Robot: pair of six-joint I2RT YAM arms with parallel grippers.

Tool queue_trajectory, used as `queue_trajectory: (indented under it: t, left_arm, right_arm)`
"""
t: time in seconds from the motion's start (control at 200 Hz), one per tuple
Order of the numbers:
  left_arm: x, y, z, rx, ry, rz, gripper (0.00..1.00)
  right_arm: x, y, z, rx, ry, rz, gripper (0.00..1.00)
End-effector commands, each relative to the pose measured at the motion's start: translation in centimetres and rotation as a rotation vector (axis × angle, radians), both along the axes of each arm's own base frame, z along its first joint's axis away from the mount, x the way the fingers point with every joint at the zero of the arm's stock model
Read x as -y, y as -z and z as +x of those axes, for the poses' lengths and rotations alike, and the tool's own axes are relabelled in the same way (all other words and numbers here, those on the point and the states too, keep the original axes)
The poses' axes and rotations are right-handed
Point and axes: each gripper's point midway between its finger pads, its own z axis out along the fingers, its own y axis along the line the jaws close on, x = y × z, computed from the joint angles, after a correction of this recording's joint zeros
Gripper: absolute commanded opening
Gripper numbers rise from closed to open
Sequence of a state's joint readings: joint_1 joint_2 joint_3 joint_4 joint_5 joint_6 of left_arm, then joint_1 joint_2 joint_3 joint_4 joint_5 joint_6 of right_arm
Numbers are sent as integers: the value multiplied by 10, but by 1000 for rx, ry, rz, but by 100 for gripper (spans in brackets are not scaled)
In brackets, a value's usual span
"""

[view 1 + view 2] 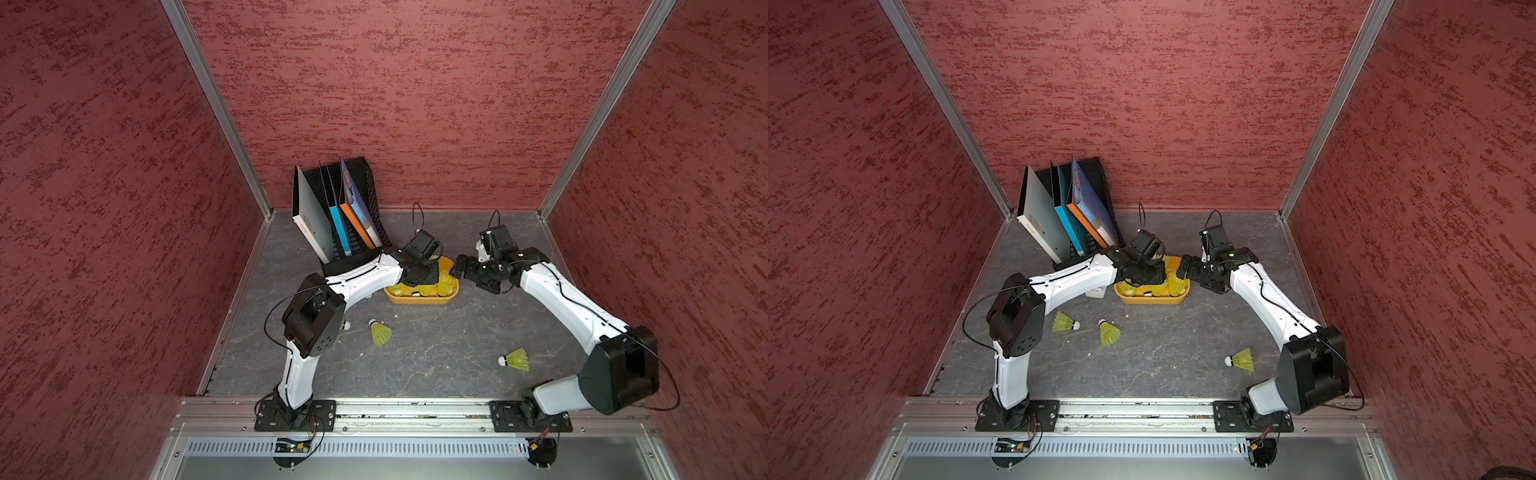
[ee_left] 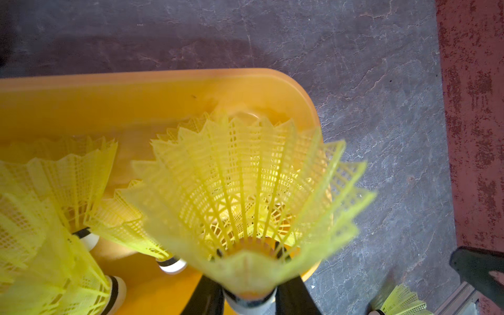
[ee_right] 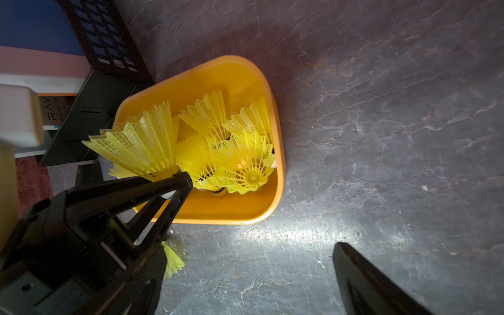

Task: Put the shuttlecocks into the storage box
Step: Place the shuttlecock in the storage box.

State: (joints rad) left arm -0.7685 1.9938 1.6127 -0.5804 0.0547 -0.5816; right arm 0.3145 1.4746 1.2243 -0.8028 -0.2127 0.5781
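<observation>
The orange-yellow storage box (image 1: pixel 419 300) (image 1: pixel 1152 300) sits mid-table with several neon shuttlecocks (image 3: pixel 245 163) (image 2: pixel 62 177) standing inside it. My left gripper (image 2: pixel 249 294) (image 1: pixel 422 278) hovers over the box, shut on one shuttlecock (image 2: pixel 245 191) (image 3: pixel 141 147) by its white tip, skirt pointing away from the jaws. My right gripper (image 3: pixel 245 251) (image 1: pixel 457 268) stands open and empty just beside the box's right end. Loose shuttlecocks lie on the table: one (image 1: pixel 380 332) (image 1: pixel 1108 331) near the middle, one (image 1: pixel 515 359) (image 1: pixel 1241 359) front right, one (image 1: pixel 1065 323) by the left elbow.
A black mesh file rack (image 1: pixel 345 208) (image 1: pixel 1075 208) with books stands at the back left, close to the box. A small grey-white device (image 1: pixel 1096 292) peeks from under the left forearm. Red walls enclose the grey table on three sides.
</observation>
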Motion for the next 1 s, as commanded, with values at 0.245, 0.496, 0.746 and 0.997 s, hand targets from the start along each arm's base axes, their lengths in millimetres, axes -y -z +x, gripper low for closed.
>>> queue_trajectory:
  t: [0.245,0.496,0.746,0.997]
  left_arm:
    - [2,-1,12,7,24,34,20]
    - [-1,9,10,-20,23,60,22]
    - [-2,13,11,-31,17,71,36]
    - [-6,1,10,-3,6,80,48]
  right_arm:
    - [-8,-3,5,4,-35,59,98]
    - [-7,-5,2,11,-33,58,98]
    - [-6,-5,1,14,-30,58,98]
    - [-7,-6,3,17,-28,65,98]
